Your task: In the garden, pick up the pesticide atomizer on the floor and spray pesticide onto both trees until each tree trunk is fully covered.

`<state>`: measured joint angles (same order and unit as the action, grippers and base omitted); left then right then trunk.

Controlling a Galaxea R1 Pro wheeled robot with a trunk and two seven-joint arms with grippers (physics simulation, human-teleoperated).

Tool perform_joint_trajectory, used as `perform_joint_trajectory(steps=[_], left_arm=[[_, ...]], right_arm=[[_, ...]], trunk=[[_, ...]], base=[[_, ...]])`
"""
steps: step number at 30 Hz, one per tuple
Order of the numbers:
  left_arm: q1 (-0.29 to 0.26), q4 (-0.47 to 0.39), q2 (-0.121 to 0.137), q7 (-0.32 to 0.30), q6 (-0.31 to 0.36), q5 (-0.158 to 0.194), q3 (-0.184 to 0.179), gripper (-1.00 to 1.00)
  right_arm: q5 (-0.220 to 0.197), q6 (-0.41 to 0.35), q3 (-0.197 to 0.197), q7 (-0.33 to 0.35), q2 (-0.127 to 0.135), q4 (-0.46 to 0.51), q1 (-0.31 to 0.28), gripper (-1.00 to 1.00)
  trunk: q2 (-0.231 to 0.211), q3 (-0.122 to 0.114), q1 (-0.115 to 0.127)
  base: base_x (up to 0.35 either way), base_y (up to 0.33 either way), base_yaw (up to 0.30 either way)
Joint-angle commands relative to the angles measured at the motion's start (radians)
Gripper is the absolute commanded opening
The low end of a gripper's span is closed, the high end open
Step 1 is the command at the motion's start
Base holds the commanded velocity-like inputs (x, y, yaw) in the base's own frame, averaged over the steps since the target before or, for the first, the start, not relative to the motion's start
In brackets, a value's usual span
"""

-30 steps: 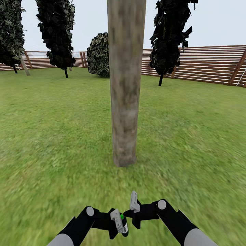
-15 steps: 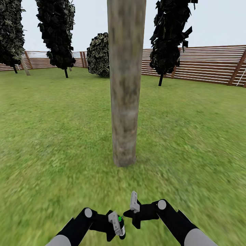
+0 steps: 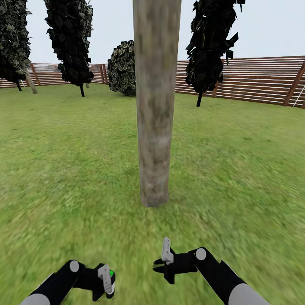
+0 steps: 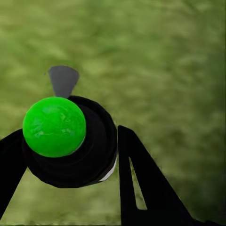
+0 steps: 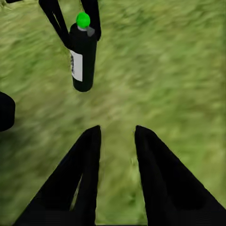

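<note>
**Left arm holds the atomizer low over the grass, trunk straight ahead**

At the far left of the head view, dark columnar trees stand before the brown horizontal-slat wooden fence that rings the green grass lawn. Low in the same view, the left gripper has its fingers closed around the black cylindrical pesticide atomizer with a bright green round cap, held above the grass; the left wrist view looks down on the cap, with a small grey nozzle beside it. A round, dark, broad-leaved bush sits by the fence. In the centre rises the thick, mottled grey-tan tree trunk, well apart from both arms. To the right, the right gripper hangs over the lawn, its black fingers parted and holding nothing, pointing towards the atomizer.
</note>
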<state>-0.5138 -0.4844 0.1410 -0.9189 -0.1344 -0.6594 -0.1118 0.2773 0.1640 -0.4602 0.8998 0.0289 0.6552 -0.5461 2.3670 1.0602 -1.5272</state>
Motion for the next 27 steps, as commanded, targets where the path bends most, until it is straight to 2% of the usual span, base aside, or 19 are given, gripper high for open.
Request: perform_joint_trajectory(steps=[1,5,6,9,10,11,12,14,15,16,17,18,19,21,22,23,24,26,27], left_arm=[[0.000,0.000,0.009,0.000,-0.001,0.005,0.001,-1.00],[0.000,0.000,0.025,0.014,0.005,0.011,0.014,-1.00],[0.000,0.000,0.026,0.037,0.008,0.016,0.040,-1.00],[0.000,0.000,0.023,0.107,0.012,0.037,0.152,-1.00],[0.000,0.001,0.018,0.153,0.015,0.045,0.240,-1.00],[0.000,0.004,0.015,0.187,0.017,0.048,0.298,-1.00],[0.001,0.012,0.013,0.222,0.021,0.051,0.337,-1.00],[0.000,0.029,0.011,0.270,0.031,0.055,0.364,-1.00],[0.000,0.052,0.004,0.334,0.050,0.068,0.388,-1.00],[0.001,0.070,-0.007,0.384,0.063,0.083,0.402,-1.00],[0.001,0.090,-0.029,0.462,0.077,0.110,0.416,-1.00],[0.001,0.098,-0.045,0.513,0.083,0.127,0.420,-1.00],[0.000,0.107,-0.082,0.601,0.099,0.149,0.425,-1.00],[-0.002,0.109,-0.115,0.650,0.144,0.158,0.426,-1.00],[-0.004,0.108,-0.121,0.657,0.162,0.159,0.426,-1.00],[-0.007,0.107,-0.134,0.670,0.221,0.163,0.427,-1.00],[-0.008,0.106,-0.140,0.676,0.259,0.164,0.427,-1.00],[-0.011,0.103,-0.146,0.682,0.312,0.166,0.428,-1.00],[-0.012,0.102,-0.148,0.686,0.342,0.187,0.429,-1.00]], right_arm=[[0.000,0.000,0.000,0.000,0.000,-0.001,0.000,1.00],[-0.001,0.002,0.006,-0.007,0.001,-0.004,0.000,1.00],[-0.001,0.002,0.007,-0.018,0.005,-0.005,0.001,1.00],[-0.004,0.004,0.009,-0.088,0.013,-0.028,0.002,1.00],[-0.007,0.005,0.010,-0.168,0.015,-0.073,0.003,1.00],[-0.013,0.006,0.017,-0.249,0.016,-0.120,0.003,1.00],[-0.029,0.006,0.040,-0.334,0.016,-0.171,0.004,1.00],[-0.056,0.013,0.082,-0.422,0.016,-0.228,0.004,1.00],[-0.090,0.039,0.137,-0.496,0.016,-0.287,0.005,1.00],[-0.114,0.076,0.176,-0.532,0.016,-0.325,0.005,1.00],[-0.149,0.156,0.236,-0.564,0.018,-0.377,0.006,1.00],[-0.172,0.218,0.276,-0.577,0.020,-0.408,0.007,1.00],[-0.222,0.329,0.363,-0.590,0.046,-0.476,0.016,1.00],[-0.275,0.406,0.443,-0.595,0.082,-0.530,0.029,1.00],[-0.289,0.422,0.461,-0.596,0.092,-0.540,0.033,1.00],[-0.333,0.461,0.507,-0.597,0.114,-0.559,0.051,1.00],[-0.360,0.479,0.527,-0.597,0.125,-0.566,0.065,1.00],[-0.390,0.499,0.548,-0.595,0.137,-0.572,0.083,1.00],[-0.404,0.509,0.557,-0.595,0.142,-0.575,0.092,1.00]], trunk=[[0.000,0.000,0.000],[0.000,0.000,0.000],[0.000,0.000,0.000],[0.000,0.000,0.000],[0.000,0.000,0.000],[0.000,0.000,0.000],[0.000,0.000,0.000],[0.000,0.000,0.000],[0.000,0.000,0.000],[0.000,0.000,0.000],[0.000,0.000,0.000],[0.000,0.000,0.000],[0.000,0.000,0.000],[0.000,0.000,0.000],[0.000,0.000,0.000],[0.000,0.000,0.000],[0.000,0.000,0.000],[0.000,0.000,0.000],[0.000,0.000,0.000]], base=[[0.000,0.000,0.000],[0.000,0.000,0.000],[0.000,0.000,0.000],[0.000,0.000,0.000],[0.000,0.000,0.000],[0.000,0.000,0.000],[0.000,0.000,0.000],[0.000,0.000,0.000],[0.000,0.000,0.000],[0.000,0.000,0.000],[0.000,0.000,0.000],[0.000,0.000,0.000],[0.000,0.000,0.000],[0.000,0.000,0.000],[0.000,0.000,0.000],[0.000,0.000,0.000],[0.000,0.000,0.000],[0.000,0.000,0.000],[0.000,0.000,0.000]])
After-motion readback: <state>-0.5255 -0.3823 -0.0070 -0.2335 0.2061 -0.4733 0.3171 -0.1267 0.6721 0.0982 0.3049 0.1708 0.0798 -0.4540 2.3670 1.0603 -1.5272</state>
